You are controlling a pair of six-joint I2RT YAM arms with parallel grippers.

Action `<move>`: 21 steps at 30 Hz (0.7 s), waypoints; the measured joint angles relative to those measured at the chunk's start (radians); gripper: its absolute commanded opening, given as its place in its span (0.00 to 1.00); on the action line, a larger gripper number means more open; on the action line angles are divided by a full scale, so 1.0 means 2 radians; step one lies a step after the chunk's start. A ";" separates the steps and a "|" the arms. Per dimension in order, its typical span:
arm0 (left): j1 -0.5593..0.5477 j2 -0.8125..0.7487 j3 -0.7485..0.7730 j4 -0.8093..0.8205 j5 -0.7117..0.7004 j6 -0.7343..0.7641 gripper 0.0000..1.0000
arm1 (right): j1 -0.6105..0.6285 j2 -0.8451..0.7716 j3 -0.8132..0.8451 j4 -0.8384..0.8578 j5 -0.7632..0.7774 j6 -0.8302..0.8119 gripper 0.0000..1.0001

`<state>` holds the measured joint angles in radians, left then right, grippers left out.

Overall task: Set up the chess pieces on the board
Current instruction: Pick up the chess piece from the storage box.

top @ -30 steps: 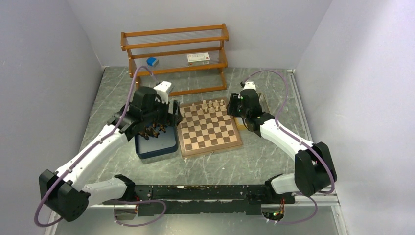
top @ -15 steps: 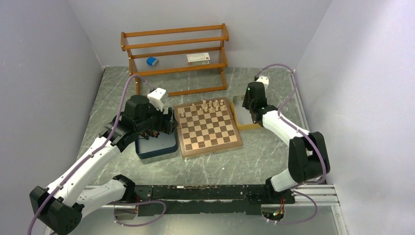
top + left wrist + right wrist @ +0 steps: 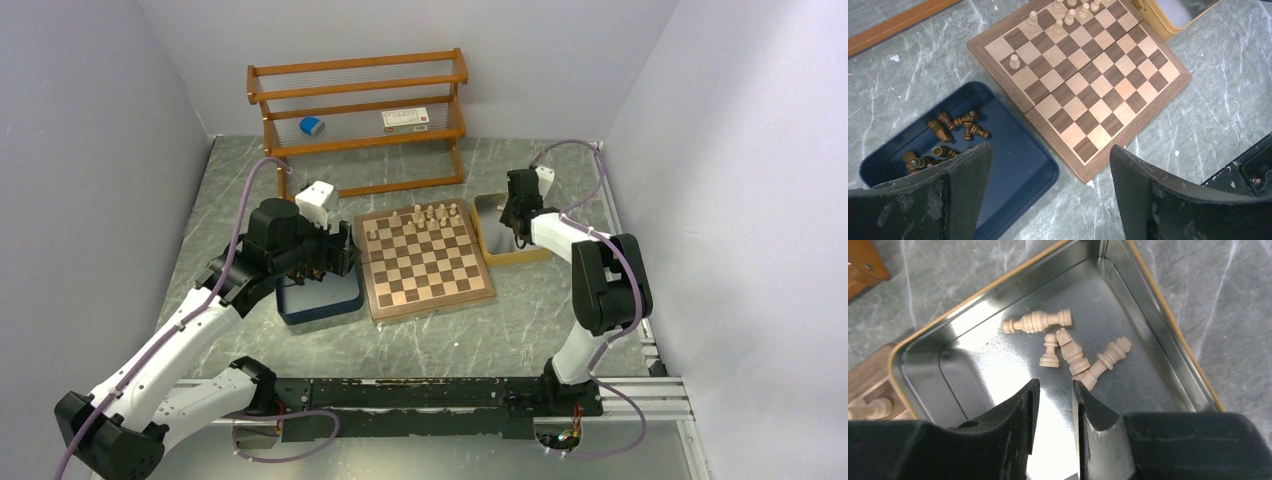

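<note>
Our left arm (image 3: 170,340): stretched forward and inward from its base, wrist bent downward. Our left tool (image 3: 1048,150): jaws spread wide, nothing between them. Our right arm (image 3: 605,275): elbow raised high, forearm reaching toward the far right. Our right tool (image 3: 1054,385): pointed down, jaws drawn close with a narrow gap, gripping nothing.

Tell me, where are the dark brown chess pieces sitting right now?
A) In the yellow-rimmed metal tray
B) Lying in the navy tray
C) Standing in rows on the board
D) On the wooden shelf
B: the dark brown pieces lie in a jumble at one end of the navy tray, while only cream pieces stand on the board.
</note>
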<state>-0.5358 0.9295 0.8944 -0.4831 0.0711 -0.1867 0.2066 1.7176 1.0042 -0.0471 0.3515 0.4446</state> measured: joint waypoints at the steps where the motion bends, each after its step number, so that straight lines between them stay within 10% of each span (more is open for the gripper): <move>1: 0.000 -0.002 0.000 0.000 -0.001 0.000 0.90 | 0.000 0.007 0.000 0.000 0.000 0.004 0.33; 21: 0.000 -0.009 -0.002 0.000 -0.016 0.000 0.91 | 0.000 0.070 0.032 0.012 -0.005 0.014 0.35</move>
<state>-0.5358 0.9123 0.8906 -0.4831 0.0391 -0.1867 0.2066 1.8584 1.0676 -0.0235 0.3412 0.4736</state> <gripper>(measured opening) 0.903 0.360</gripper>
